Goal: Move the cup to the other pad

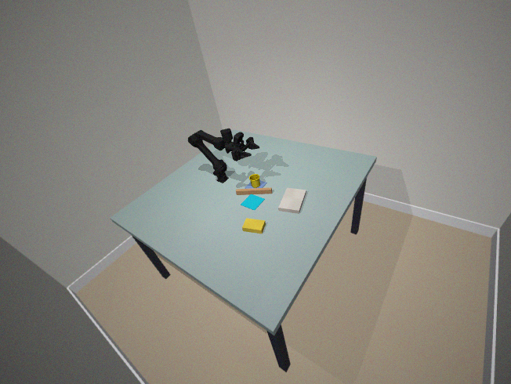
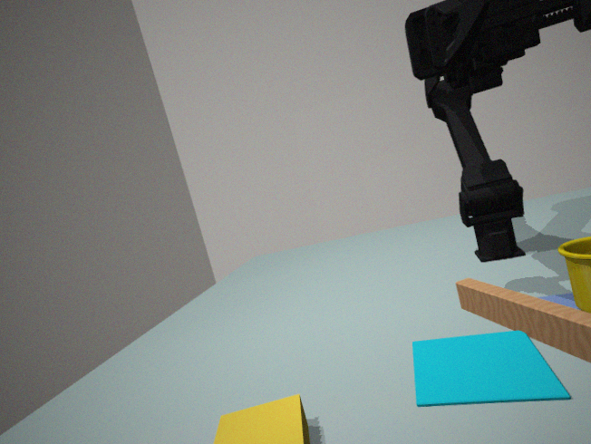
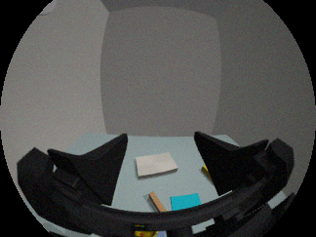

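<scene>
The yellow cup [image 1: 255, 180] [image 2: 579, 281] stands upright on the blue pad [image 1: 263, 183] [image 2: 557, 299]. The cup's top [image 3: 146, 234] shows at the bottom edge of the wrist view, with a little red inside; single marbles cannot be told apart. The cyan pad [image 1: 252, 202] [image 2: 487, 370] [image 3: 185, 201] lies bare on the other side of the wooden bar. My gripper [image 1: 253, 150] [image 3: 162, 137] is open with nothing between its fingers. It is raised above the table, behind and above the cup, apart from it. Its fingers are outside the exterior view.
A wooden bar [image 1: 254, 191] [image 2: 525, 313] [image 3: 157, 201] lies between the two pads. A white flat box [image 1: 292, 200] [image 3: 156, 165] lies to the right of the pads in the top view. A yellow block [image 1: 253, 226] [image 2: 262, 422] [image 3: 207, 173] lies beyond the cyan pad.
</scene>
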Action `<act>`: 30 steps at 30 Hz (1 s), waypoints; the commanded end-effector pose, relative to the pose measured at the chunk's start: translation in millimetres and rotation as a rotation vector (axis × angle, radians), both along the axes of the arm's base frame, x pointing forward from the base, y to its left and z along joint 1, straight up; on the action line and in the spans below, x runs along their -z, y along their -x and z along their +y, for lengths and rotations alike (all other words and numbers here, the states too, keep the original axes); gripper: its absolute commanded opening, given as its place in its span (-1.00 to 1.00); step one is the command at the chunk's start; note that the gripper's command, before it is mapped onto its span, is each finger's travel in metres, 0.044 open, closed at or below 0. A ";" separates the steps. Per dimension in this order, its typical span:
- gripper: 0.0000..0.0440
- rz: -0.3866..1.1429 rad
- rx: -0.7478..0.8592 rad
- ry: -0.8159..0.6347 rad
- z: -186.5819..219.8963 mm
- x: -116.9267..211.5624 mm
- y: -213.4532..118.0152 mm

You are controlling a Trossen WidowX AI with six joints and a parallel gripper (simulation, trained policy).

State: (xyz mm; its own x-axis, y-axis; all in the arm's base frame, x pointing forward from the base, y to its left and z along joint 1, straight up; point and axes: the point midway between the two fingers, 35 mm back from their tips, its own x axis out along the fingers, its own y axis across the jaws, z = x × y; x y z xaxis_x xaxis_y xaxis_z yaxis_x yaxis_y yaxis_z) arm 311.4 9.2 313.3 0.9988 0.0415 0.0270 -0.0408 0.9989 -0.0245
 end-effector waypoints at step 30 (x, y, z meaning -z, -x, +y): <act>-0.45 0.231 -0.031 -0.203 15.7 -3.0 4.6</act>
State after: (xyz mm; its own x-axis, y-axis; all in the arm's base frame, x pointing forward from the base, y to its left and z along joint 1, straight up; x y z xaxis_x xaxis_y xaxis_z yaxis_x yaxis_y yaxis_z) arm 306.5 21.9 316.7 0.9837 0.0800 -0.1611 -0.0543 0.9860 0.1578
